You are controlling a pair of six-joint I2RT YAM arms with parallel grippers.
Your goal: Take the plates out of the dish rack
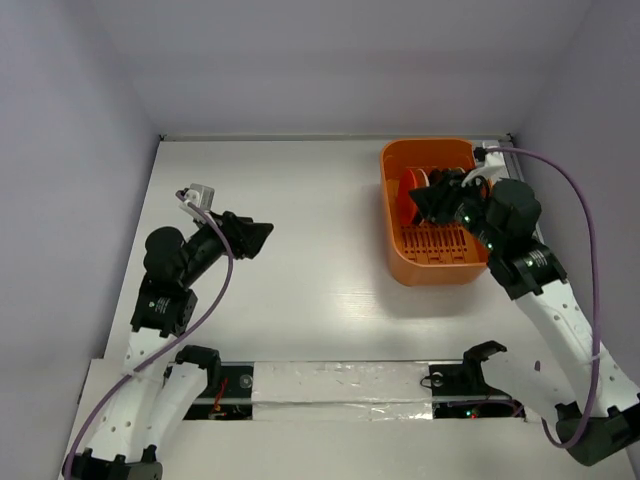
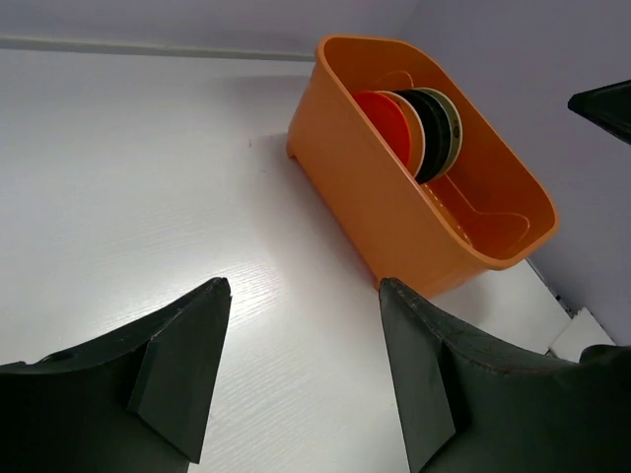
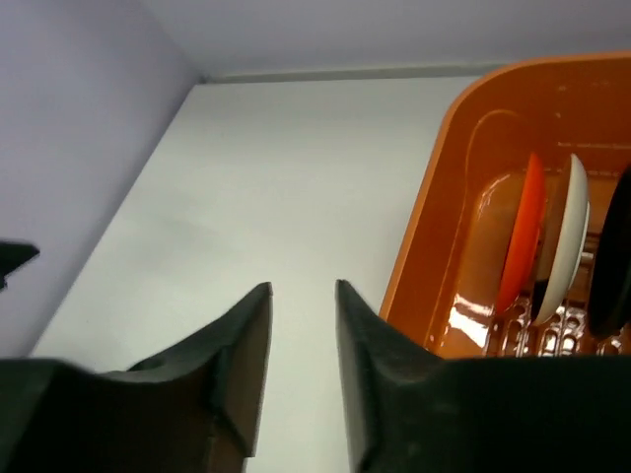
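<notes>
First pick is pending. The bright orange rectangular plastic dish rack (image 1: 437, 270) sits at the desk's far right corner, small round plates (image 2: 414, 128) upright inside. Your right hand (image 3: 301, 320) hovers above, slightly apart, empty. Lower it astride one rim.

The bright orange rectangular plastic dish rack (image 2: 375, 187) has a slotted, ribbed floor of the same orange, glossy where light strikes it. In it are an orange-red round plate (image 2: 383, 120), a cream-tan round plate (image 2: 418, 133), a black round plate (image 2: 439, 138) and, behind that, a plate with a pale greenish-cream rim (image 2: 457, 128). The smooth worktop (image 2: 148, 177) is white with a faint wood grain, and the surrounding walls (image 1: 60, 150) are pale lilac-grey. The left pincer (image 2: 303, 296) and right pincer (image 3: 303, 291) are matt black. The arms' lower links (image 1: 560, 320) are white, their cables (image 1: 590, 240) purple.
</notes>
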